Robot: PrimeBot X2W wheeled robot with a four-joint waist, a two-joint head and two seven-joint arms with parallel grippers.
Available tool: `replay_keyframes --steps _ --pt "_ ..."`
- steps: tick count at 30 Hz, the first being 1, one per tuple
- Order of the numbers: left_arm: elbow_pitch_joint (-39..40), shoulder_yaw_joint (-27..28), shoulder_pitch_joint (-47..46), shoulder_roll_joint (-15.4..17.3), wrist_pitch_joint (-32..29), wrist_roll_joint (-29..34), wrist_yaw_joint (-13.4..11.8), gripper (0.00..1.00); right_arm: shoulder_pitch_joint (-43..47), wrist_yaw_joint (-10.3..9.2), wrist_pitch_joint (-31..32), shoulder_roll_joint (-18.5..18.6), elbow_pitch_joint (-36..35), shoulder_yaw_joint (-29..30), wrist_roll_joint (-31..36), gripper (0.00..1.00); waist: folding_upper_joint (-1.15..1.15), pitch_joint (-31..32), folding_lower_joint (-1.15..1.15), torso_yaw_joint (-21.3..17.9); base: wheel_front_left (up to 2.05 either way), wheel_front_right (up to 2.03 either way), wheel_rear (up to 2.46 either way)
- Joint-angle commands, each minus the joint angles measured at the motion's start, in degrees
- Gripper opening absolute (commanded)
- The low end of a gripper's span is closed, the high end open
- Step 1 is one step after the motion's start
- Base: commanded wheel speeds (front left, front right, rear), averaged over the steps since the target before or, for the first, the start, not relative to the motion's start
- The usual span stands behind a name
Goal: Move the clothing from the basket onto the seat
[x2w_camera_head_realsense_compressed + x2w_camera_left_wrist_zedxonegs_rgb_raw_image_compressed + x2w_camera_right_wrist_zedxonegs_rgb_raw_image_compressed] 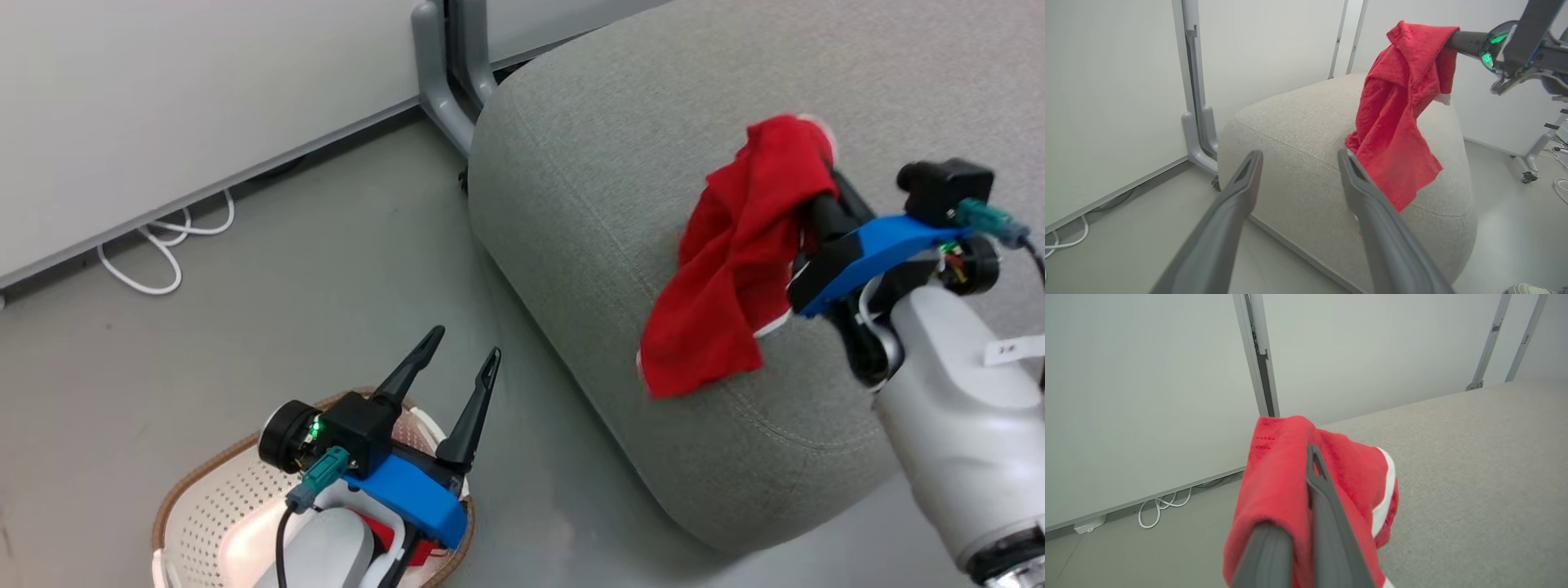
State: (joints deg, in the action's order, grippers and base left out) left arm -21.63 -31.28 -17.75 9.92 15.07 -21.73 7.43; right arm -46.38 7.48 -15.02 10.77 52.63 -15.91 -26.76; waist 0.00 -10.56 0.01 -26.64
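Right fingers [1327, 514] pinch crumpled red garment [735, 269] over nubby grey seat [588, 163]; left fingers [469, 416] spread.

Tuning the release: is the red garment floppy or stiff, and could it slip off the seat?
Likely floppy: the red garment hangs in loose folds from the right tool. Its hem hangs near the seat's rounded edge, so it might slide off.
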Motion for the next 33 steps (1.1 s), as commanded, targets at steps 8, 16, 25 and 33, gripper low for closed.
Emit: replay_keyframes --steps 8,16,25,33 --pt "2.94 -0.75 -5.49 2.87 0.16 1.28 0.07 1.00 -10.76 0.02 0.05 8.89 0.43 9.89 0.95 0.00 0.00 -9.97 -0.01 6.88 0.00 0.00 0.00" --pt "6.11 -0.81 -10.88 5.55 0.16 2.75 0.07 1.00 -16.28 0.02 -0.15 16.85 -1.26 23.37 1.95 0.00 0.00 -19.28 -0.01 11.34 0.00 0.00 0.00" --pt "8.83 -0.76 -15.03 7.34 0.16 4.01 0.07 1.00 -11.80 0.02 -0.20 17.21 -2.21 36.48 5.94 0.00 0.00 -26.89 -0.01 14.73 0.00 0.00 0.00" --pt "8.96 -1.86 -16.32 7.52 0.16 4.13 0.07 1.00 -6.12 0.02 -0.20 13.85 1.32 42.43 9.80 0.00 0.00 -28.35 -0.01 15.87 0.00 0.00 0.00"
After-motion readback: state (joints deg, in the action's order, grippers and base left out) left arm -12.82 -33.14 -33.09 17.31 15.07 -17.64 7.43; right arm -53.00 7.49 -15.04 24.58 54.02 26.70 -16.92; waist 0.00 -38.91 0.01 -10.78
